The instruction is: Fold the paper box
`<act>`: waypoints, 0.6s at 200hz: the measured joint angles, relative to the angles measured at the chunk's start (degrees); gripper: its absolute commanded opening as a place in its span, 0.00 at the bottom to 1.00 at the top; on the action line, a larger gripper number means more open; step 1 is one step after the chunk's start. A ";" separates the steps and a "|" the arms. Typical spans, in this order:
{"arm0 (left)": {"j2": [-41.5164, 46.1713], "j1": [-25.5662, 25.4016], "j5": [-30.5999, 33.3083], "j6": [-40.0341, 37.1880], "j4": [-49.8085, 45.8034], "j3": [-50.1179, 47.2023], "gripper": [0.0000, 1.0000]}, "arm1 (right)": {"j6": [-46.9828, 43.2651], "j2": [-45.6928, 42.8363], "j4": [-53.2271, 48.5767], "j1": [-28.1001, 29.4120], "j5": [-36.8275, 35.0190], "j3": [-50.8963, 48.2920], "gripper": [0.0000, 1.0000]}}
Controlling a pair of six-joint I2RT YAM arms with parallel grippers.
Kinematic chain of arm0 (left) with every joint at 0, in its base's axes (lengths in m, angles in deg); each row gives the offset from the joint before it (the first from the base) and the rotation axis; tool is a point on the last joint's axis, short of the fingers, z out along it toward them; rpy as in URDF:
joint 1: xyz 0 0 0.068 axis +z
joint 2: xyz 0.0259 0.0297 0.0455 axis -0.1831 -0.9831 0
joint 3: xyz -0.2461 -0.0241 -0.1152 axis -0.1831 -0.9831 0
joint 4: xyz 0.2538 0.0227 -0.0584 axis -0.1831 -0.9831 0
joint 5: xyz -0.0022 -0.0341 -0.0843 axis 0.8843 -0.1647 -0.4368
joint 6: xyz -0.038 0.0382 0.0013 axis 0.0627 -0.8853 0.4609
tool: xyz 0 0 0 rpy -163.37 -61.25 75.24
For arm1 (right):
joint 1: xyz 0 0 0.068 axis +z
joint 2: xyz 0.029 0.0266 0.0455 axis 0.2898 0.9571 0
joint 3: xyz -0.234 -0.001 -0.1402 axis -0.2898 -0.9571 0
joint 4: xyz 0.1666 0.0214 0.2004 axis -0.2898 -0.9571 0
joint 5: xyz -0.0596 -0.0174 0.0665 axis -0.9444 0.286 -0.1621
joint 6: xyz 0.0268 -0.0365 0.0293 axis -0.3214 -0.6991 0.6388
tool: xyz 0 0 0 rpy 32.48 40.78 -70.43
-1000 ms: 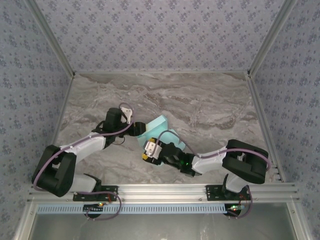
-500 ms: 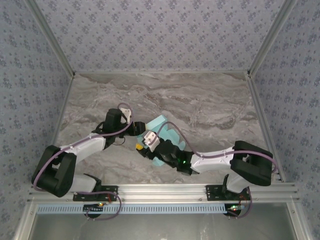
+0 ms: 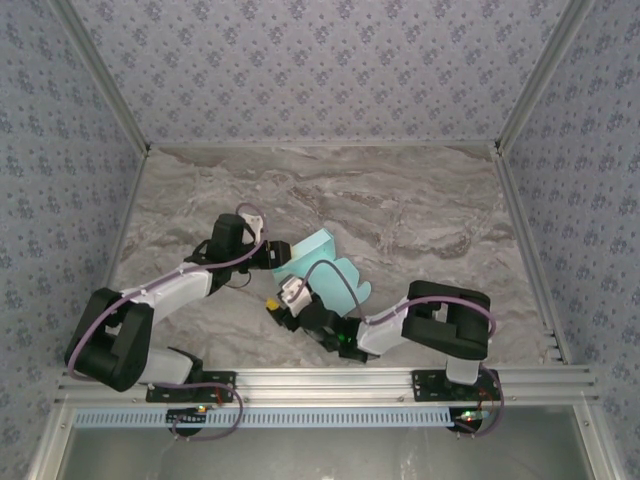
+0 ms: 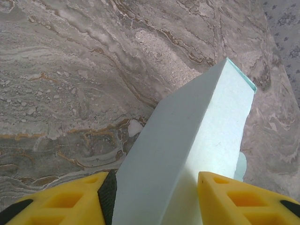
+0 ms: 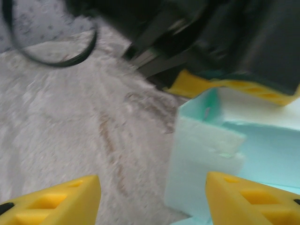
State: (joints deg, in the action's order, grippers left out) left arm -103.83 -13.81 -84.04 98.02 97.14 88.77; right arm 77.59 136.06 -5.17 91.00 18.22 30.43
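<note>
While the left gripper [image 4: 154, 183] clamps the box [image 4: 197, 122] by its near end, holding it tilted up off the table [image 3: 420, 200] at centre, the right gripper [image 5: 152, 183] hovers just beside the box's corner, fingers apart and empty. To fold well, I'd hold the left grip steady, set the right fingers squarely on the loose flap [image 5: 206, 150], and press along the crease without crushing the thin card.

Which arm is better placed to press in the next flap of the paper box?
Probably right. The left jaws grip the paper box, holding it tilted; the right jaws stand open and empty, facing its near flap.
</note>
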 measured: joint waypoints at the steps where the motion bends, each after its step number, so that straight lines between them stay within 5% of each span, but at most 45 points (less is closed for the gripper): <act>1: 0.00 0.00 0.00 0.04 0.00 0.00 0.48 | 0.04 0.02 0.00 -0.04 -0.09 0.07 0.63; 120: -0.11 0.00 0.04 3.02 3.23 -1.46 0.46 | 6.47 5.90 -3.19 -3.13 -6.91 5.31 0.54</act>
State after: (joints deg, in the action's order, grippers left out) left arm -103.94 -13.81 -84.00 101.03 100.37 87.31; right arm 84.06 141.96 -8.36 87.87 11.31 35.74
